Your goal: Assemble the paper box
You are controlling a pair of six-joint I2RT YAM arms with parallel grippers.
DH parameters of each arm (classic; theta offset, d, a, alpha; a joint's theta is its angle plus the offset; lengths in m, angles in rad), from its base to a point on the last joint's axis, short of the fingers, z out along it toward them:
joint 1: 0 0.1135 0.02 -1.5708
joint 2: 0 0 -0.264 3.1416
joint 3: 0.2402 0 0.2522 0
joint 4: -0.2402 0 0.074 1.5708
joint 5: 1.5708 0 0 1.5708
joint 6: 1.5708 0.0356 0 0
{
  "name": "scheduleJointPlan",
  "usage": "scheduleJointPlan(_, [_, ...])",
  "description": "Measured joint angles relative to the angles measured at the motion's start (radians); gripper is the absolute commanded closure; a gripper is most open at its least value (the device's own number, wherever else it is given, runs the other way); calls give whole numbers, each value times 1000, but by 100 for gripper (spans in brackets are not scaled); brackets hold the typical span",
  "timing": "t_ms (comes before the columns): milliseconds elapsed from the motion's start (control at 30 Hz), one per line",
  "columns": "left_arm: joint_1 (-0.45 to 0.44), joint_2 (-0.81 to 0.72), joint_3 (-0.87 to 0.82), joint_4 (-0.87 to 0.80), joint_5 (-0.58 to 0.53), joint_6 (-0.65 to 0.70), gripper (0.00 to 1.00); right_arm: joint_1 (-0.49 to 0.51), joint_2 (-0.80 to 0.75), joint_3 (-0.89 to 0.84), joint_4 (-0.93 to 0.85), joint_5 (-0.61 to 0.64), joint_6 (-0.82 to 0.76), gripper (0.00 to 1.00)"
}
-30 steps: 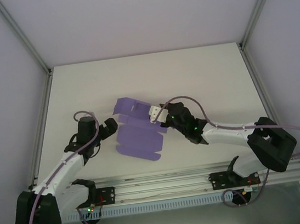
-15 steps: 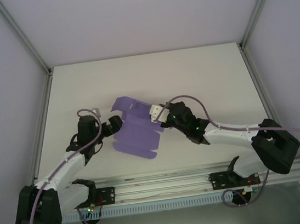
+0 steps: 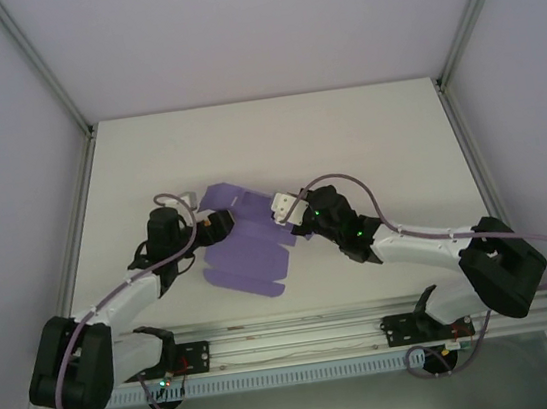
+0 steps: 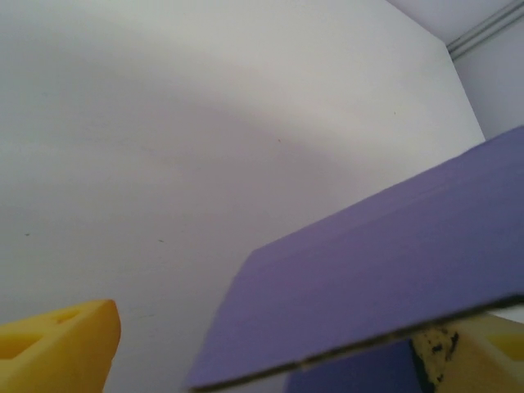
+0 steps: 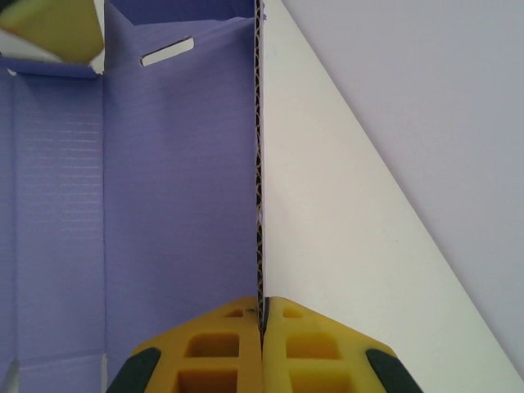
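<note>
Whereabouts of the purple die-cut corrugated-card paper box (image 3: 250, 253)?

On the white table (image 3: 345, 135), between the two arms, nearer the front rail than the back wall. Most of the sheet lies flat and unfolded.

Is it a container yet?

Only partly. In the right wrist view one side panel stands upright on edge above the flat purple floor, with a small slot (image 5: 167, 51) cut in the far panel.

What holds that wall up?

The right gripper (image 5: 262, 315): its yellow foam pads (image 5: 217, 348) are pressed together on the panel's raw edge, pinching it.

And the other side?

The left gripper (image 3: 217, 222) sits at the sheet's far-left corner. Its fingers (image 4: 57, 344) are spread wide, and a purple flap (image 4: 393, 270) reaches in between them and lies over the right-hand pad.
</note>
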State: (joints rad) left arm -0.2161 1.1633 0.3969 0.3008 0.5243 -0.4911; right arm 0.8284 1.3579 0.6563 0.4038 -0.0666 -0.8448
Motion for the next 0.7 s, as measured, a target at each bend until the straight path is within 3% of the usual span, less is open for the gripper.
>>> scheduleJointPlan(400, [-33, 68, 0, 89, 75, -16, 61, -35, -7, 0, 2, -51, 39, 100])
scheduleJointPlan(533, [-40, 70, 1, 89, 71, -21, 81, -38, -14, 0, 2, -65, 41, 100])
scheduleJointPlan(700, [-53, 72, 8, 84, 58, -32, 88, -47, -15, 0, -5, -64, 40, 100])
